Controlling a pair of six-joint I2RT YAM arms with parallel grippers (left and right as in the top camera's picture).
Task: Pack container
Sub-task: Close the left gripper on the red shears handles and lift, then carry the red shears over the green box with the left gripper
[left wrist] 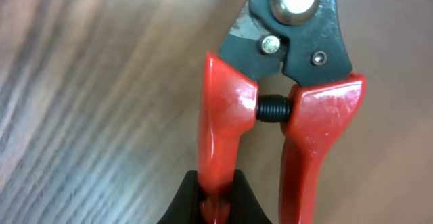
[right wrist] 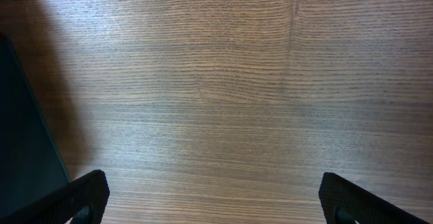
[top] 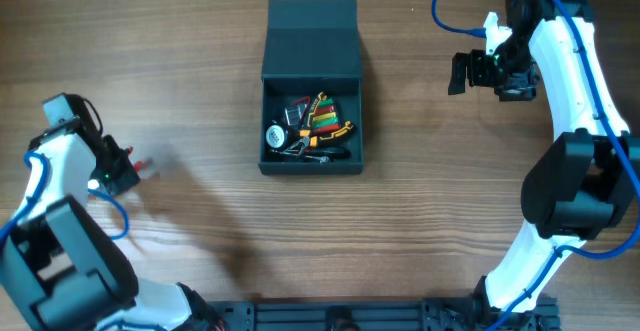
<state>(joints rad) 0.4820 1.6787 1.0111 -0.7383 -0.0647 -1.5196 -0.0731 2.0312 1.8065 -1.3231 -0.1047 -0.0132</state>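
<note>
the container [top: 311, 59] sits at the centre of the overhead frame, lid laid open toward the top edge, with a clutter of small tools [top: 312, 126] in its lower half.

at the far left, well apart from it, the left end effector [left wrist: 215, 200] is clamped on only 1 red handle of a pair of spring cutters [left wrist: 314, 116]; the other handle hangs free beside it. the right end effector [right wrist: 215, 197] is at the upper right, spread wide and holding nothing, above the bare wooden surface [top: 180, 61].

the likely trouble is that single-handle hold. the cutters could pivot or slip on the way across. the box is crowded, so they might catch its near wall or end up perched on the pile, which would stop the lid closing.

the cutter tips run off the top of the left wrist view, and the fingers are mostly cut off at the bottom. in the overhead view the cutters are only a red speck. i cannot tell whether they touch the surface. the tools in the box are too small to name.
</note>
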